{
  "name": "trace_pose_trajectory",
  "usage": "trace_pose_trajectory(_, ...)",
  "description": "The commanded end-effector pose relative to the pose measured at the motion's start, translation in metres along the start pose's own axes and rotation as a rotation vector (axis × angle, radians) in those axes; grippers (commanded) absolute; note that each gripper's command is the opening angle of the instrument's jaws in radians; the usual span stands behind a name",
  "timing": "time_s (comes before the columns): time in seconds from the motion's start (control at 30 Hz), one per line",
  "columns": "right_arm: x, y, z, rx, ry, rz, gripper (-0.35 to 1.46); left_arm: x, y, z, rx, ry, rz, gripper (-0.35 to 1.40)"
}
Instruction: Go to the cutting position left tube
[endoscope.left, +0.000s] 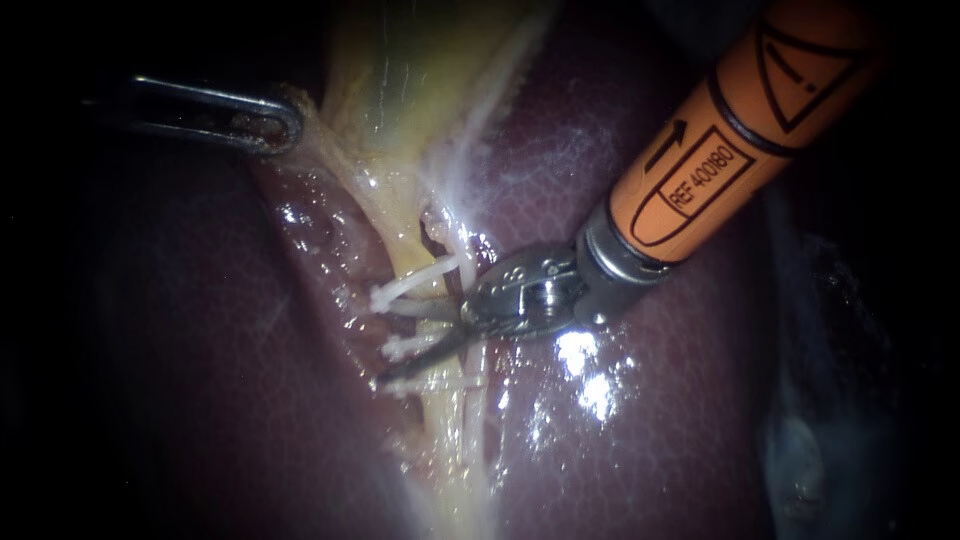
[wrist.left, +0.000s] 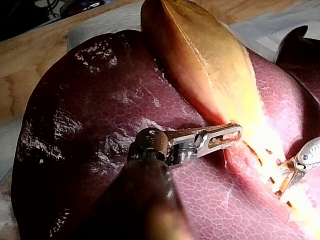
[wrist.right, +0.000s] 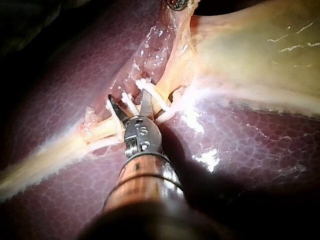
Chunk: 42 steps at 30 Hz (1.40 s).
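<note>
Tube (endoscope.left: 405, 262) runs from gallbladder (endoscope.left: 410, 80) neck over liver (endoscope.left: 620, 420), carrying white clips (endoscope.left: 400, 292). Right instrument (wrist.right: 129, 102) blades gape astride it, gripping nothing. Judged soft, slippery, thin (tears easily): cut between clips. Left instrument (endoscope.left: 285, 122) jaws pinch gallbladder edge.

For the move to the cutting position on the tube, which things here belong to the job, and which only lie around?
Belong to the job: right instrument, at the clipped tube; clips; left instrument, holding the gallbladder.
Only lying around: liver; wooden bench; white sheet beside the liver.
</note>
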Motion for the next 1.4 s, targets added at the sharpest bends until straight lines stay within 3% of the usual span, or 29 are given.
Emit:
trace_pose_trajectory(0.03,0.0001,0.0000,0.0000,0.006,0.007,0.002,1.01,0.0000,0.0000,0.0000,0.001,0.000,0.000,-0.35)
trace_pose_trajectory(0.23,0.0017,-0.0010,-0.0013,0.036,0.059,0.011,1.11,0.0000,0.0002,0.0000,0.002,0.001,0.001,-0.35)
trace_pose_trajectory(0.5,0.0049,-0.0041,-0.0056,0.081,0.095,0.013,1.13,0.0000,0.0003,-0.0001,0.003,0.001,0.001,-0.35)
trace_pose_trajectory(0.67,0.0051,-0.0045,-0.0079,0.103,0.096,0.032,1.09,0.0000,0.0003,-0.0001,0.003,0.001,0.001,-0.35)
trace_pose_trajectory(0.77,0.0041,-0.0041,-0.0087,0.113,0.094,0.053,1.08,0.0000,0.0003,-0.0002,0.003,0.001,0.001,-0.35)
trace_pose_trajectory(0.93,0.0021,-0.0024,-0.0088,0.138,0.090,0.099,1.06,0.0001,0.0003,-0.0002,0.003,0.001,0.001,-0.35)
trace_pose_trajectory(1.27,-0.0023,0.0021,-0.0050,0.222,0.073,0.208,1.16,0.0001,0.0003,0.0000,0.002,0.001,0.002,-0.35)
trace_pose_trajectory(1.4,-0.0032,0.0032,-0.0041,0.267,0.099,0.248,1.21,0.0002,0.0004,0.0000,0.002,0.001,0.002,-0.35)
